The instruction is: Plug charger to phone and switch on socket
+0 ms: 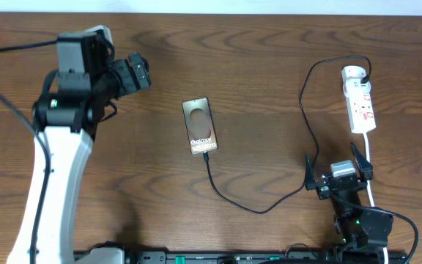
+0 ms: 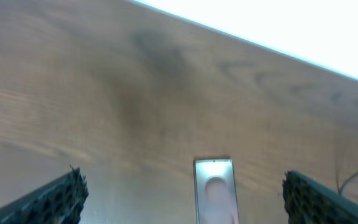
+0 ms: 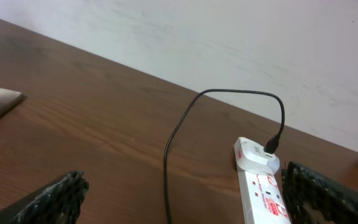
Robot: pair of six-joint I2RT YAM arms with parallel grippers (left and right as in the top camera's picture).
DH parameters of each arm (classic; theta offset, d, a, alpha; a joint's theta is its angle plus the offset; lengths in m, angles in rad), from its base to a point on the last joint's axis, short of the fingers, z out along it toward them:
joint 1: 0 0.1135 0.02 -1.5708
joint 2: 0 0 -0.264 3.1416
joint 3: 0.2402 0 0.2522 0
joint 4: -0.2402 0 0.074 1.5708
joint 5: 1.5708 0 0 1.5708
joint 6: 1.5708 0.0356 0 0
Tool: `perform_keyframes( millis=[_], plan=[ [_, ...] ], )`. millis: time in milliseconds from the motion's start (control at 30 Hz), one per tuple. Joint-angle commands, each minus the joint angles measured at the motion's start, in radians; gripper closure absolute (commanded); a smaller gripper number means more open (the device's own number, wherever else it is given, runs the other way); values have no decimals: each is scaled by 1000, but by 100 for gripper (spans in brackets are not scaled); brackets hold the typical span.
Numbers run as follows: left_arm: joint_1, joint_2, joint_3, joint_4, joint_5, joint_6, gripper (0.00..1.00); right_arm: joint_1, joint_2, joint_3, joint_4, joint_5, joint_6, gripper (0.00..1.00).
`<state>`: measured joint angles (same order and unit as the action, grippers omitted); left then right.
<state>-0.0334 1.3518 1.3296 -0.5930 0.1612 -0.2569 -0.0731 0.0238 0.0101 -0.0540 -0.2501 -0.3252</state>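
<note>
The phone (image 1: 200, 126) lies face up mid-table, with white "Galaxy" lettering and a brownish oval. The thin black charger cable (image 1: 234, 199) runs from the phone's near end, curves right and up, and ends at a white adapter on the far end of the socket (image 1: 360, 101). My left gripper (image 1: 139, 71) is open and empty, held left of the phone; its wrist view shows the phone (image 2: 215, 190) between the fingers (image 2: 182, 196). My right gripper (image 1: 338, 172) is open and empty, just below the socket (image 3: 263, 193); the cable (image 3: 173, 137) shows ahead of it.
The socket's white lead (image 1: 370, 176) runs down past the right gripper. The right arm base (image 1: 361, 227) sits at the front edge. The left arm (image 1: 53, 176) spans the left side. A white wall (image 3: 260, 37) backs the wooden table.
</note>
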Motion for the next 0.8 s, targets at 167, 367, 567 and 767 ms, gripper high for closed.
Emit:
perform_keyframes(
  millis=[167,367,567,767],
  plan=[
    [6,-274,-351,363,-39,201,2,9,-10,-5,-1,6,11,1],
    [6,-504,-661,584,-22,364,2,9,-10,-5,-1,6,11,1],
    [6,-714,-894,668,-14,505,2,9,-10,-5,-1,6,11,1],
    [6,-895,-1061,701,-29,533,2,9,-10,-5,-1,6,11,1]
  ],
)
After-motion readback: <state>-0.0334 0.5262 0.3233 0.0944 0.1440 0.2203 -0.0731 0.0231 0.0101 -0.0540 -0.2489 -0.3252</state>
